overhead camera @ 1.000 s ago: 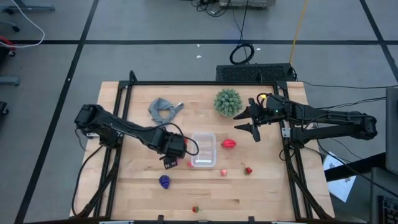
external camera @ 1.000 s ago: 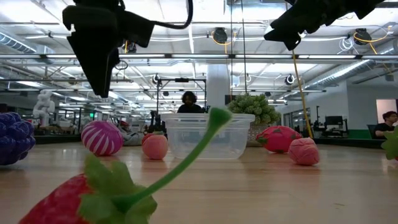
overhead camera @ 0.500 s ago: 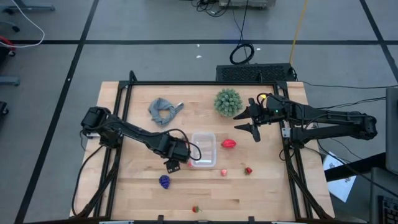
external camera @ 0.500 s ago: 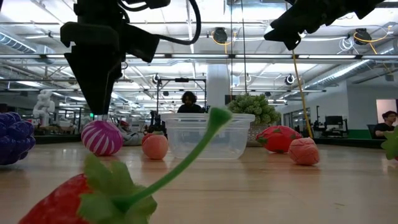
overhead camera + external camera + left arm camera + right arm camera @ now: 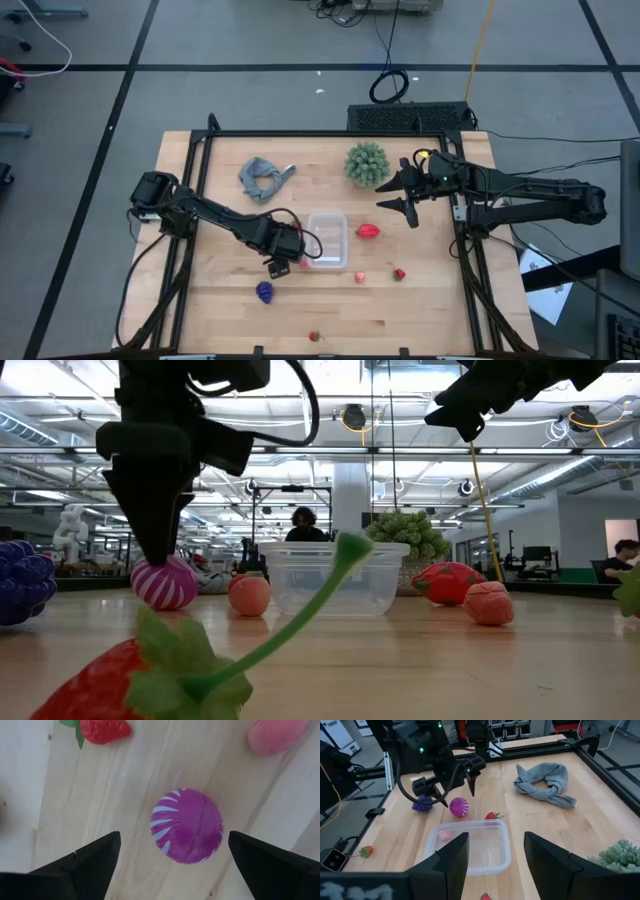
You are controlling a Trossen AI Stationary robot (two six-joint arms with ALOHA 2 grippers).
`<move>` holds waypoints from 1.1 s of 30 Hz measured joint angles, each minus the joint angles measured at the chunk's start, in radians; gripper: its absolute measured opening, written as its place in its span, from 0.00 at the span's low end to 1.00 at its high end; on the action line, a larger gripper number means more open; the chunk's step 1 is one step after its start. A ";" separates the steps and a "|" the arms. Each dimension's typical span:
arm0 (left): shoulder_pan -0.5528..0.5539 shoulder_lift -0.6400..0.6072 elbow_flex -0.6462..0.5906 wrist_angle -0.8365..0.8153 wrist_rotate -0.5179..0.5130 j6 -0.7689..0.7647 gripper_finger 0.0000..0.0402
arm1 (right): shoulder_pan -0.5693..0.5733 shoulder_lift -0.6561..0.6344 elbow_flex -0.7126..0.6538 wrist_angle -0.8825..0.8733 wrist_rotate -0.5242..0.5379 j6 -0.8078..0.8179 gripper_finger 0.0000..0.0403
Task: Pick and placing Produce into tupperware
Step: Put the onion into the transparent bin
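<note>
A magenta ball with white stripes (image 5: 186,826) lies on the wooden table, left of the clear tupperware (image 5: 327,240). My left gripper (image 5: 174,835) points down just above this ball, open, one finger on each side and apart from it. In the low view the left gripper (image 5: 158,545) hangs right over the ball (image 5: 163,582). A pink ball (image 5: 249,596) sits beside the tupperware (image 5: 333,578). My right gripper (image 5: 390,196) hovers high at the right, near the green plant, open with nothing between its fingers.
More produce lies around: a red fruit (image 5: 368,231) right of the tupperware, a pink piece (image 5: 359,277), a strawberry (image 5: 399,273), purple grapes (image 5: 264,291), and a strawberry (image 5: 314,336) at the near edge. A spiky green plant (image 5: 366,163) and a grey cloth (image 5: 264,178) lie farther back.
My left gripper has come down over the magenta striped ball, still pointing straight down. The ball and the other pieces have stayed where they were.
</note>
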State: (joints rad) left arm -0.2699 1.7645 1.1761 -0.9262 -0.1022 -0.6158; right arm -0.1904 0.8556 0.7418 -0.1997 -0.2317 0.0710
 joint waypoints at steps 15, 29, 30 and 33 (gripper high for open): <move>0.000 0.000 -0.078 0.118 0.000 0.007 0.94 | 0.000 0.000 0.000 0.000 0.000 -0.003 0.45; 0.000 0.000 -0.084 0.120 -0.012 0.000 0.94 | 0.000 0.000 0.000 0.000 0.000 -0.004 0.45; 0.000 0.000 -0.084 0.120 -0.012 -0.005 0.94 | 0.000 0.000 0.000 0.000 0.000 -0.004 0.45; 0.000 0.000 -0.084 0.120 -0.012 -0.015 0.94 | 0.000 0.000 0.000 0.000 0.000 -0.004 0.45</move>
State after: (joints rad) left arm -0.2699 1.7645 1.0920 -0.8059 -0.1142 -0.6303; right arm -0.1903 0.8556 0.7418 -0.1994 -0.2317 0.0673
